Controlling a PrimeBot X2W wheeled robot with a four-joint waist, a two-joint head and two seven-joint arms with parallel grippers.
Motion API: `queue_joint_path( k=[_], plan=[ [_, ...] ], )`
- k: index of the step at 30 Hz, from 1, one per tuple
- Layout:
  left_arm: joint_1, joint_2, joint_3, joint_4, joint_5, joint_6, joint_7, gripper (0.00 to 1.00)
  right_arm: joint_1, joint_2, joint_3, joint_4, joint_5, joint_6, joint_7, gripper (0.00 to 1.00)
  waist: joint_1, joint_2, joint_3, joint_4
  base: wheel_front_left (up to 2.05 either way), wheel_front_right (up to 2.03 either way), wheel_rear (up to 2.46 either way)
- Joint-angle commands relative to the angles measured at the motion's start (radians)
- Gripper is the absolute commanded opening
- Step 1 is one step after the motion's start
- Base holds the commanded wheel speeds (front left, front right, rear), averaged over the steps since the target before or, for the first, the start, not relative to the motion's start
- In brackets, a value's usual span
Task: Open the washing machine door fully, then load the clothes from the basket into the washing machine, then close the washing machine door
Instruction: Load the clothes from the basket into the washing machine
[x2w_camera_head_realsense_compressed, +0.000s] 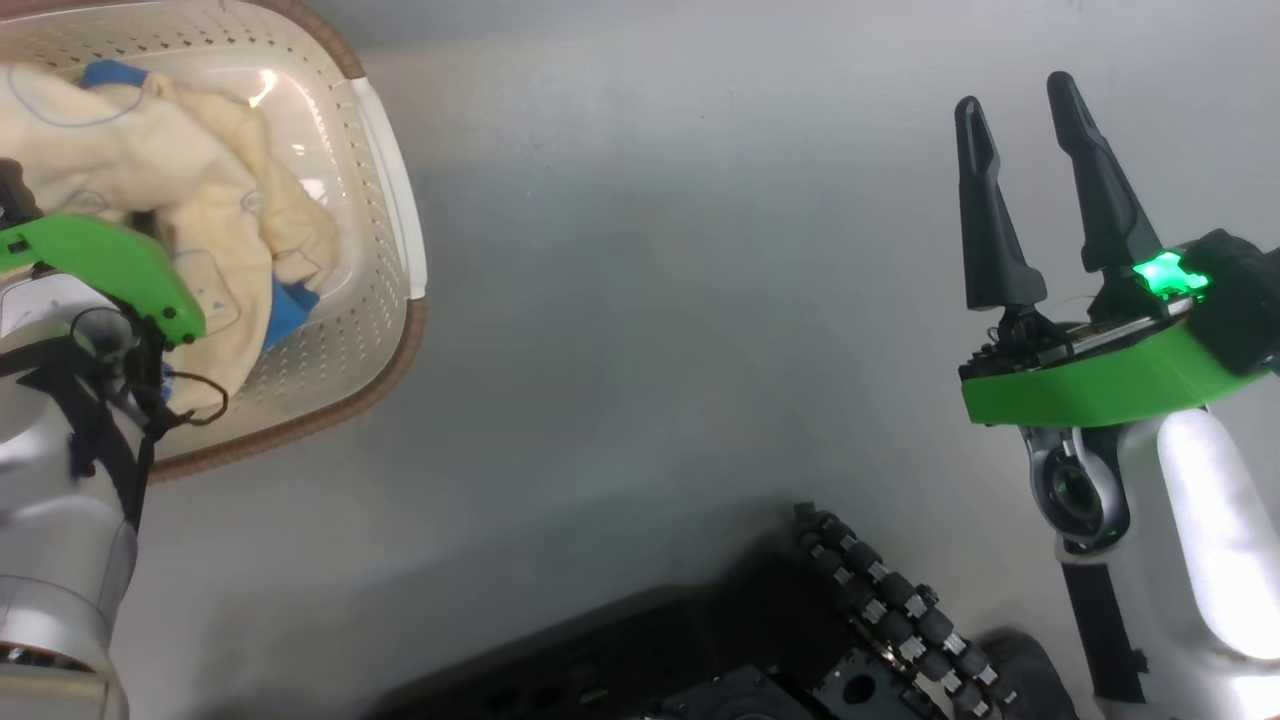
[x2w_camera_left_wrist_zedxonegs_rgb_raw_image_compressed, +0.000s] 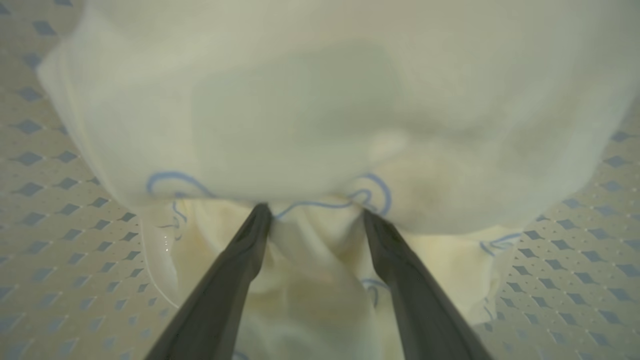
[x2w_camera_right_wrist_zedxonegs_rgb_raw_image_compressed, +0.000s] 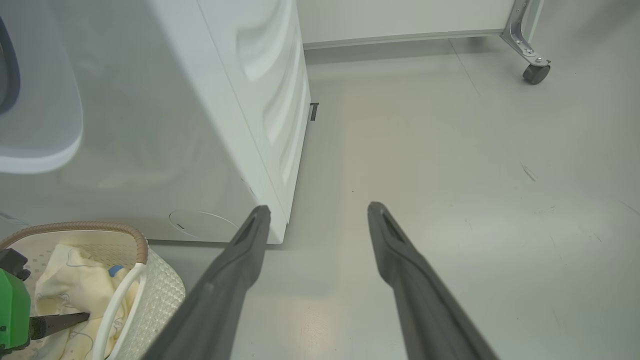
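Loading is under way, I'd say: the left gripper is standing wide open inside the basket, tips pushing into the clothes just ahead, nothing pinched yet. Next it needs closing and lifting. The right gripper is hanging open, empty, above the floor.

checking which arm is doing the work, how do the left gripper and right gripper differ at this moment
The left gripper is down inside the basket; the right gripper hangs over the floor. The left gripper has a fold of the cream clothes between its fingers; the right gripper has nothing between its own. Both stand open.
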Motion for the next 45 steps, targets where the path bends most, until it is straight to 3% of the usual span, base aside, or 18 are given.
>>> queue_joint_path(
  k=[1, 3, 5, 6, 13, 21, 35, 40, 45],
  plan=[
    [0.026, 0.041, 0.022, 0.000, -0.005, 0.018, -0.024, 1.00, 0.016, -0.010, 0.018, -0.033, 0.009, 0.004, -0.006, 1.00, 0.0000, 0.0000, 0.006, -0.008, 0.00, 0.00, 0.00],
    [0.032, 0.039, 0.020, 0.002, -0.006, 0.030, -0.014, 0.98, 0.015, -0.010, 0.019, -0.033, 0.013, 0.004, -0.006, 1.00, 0.0000, 0.0000, 0.011, -0.011, 0.00, 0.00, 0.00],
    [0.034, 0.037, 0.021, 0.003, -0.009, 0.042, -0.015, 0.44, 0.014, -0.010, 0.018, -0.032, 0.015, 0.004, -0.006, 1.00, 0.0000, 0.0000, 0.015, -0.012, 0.00, 0.00, 0.00],
    [0.035, 0.036, 0.019, 0.004, -0.008, 0.046, -0.015, 0.00, 0.014, -0.010, 0.018, -0.032, 0.015, 0.004, -0.006, 1.00, 0.0000, 0.0000, 0.016, -0.012, 0.00, 0.00, 0.00],
    [0.040, 0.025, 0.007, 0.005, -0.005, 0.056, -0.029, 0.00, 0.012, -0.010, 0.018, -0.028, 0.016, 0.004, -0.006, 1.00, 0.0000, 0.0000, 0.009, -0.005, 0.00, 0.00, 0.00],
    [0.037, -0.001, -0.021, 0.006, 0.011, 0.039, -0.081, 0.00, 0.009, -0.010, 0.002, -0.021, 0.000, 0.004, -0.006, 1.00, 0.0000, 0.0000, -0.027, 0.031, 0.00, 0.00, 0.00],
    [0.082, -0.023, -0.060, -0.012, 0.041, 0.039, -0.235, 0.00, 0.034, -0.010, -0.050, 0.001, -0.043, 0.004, -0.006, 1.00, 0.0000, 0.0000, -0.166, 0.093, 0.00, 0.00, 0.00],
    [0.123, -0.018, -0.053, -0.073, 0.050, 0.051, -0.255, 0.00, 0.055, -0.010, -0.066, 0.016, -0.070, 0.004, -0.006, 1.00, 0.0000, 0.0000, -0.240, 0.117, 0.00, 0.00, 0.00],
    [0.208, 0.000, -0.019, -0.251, 0.088, 0.092, -0.256, 0.00, 0.083, -0.010, -0.083, 0.030, -0.096, 0.004, -0.006, 1.00, 0.0000, 0.0000, -0.315, 0.141, 0.00, 0.00, 0.00]
  ],
)
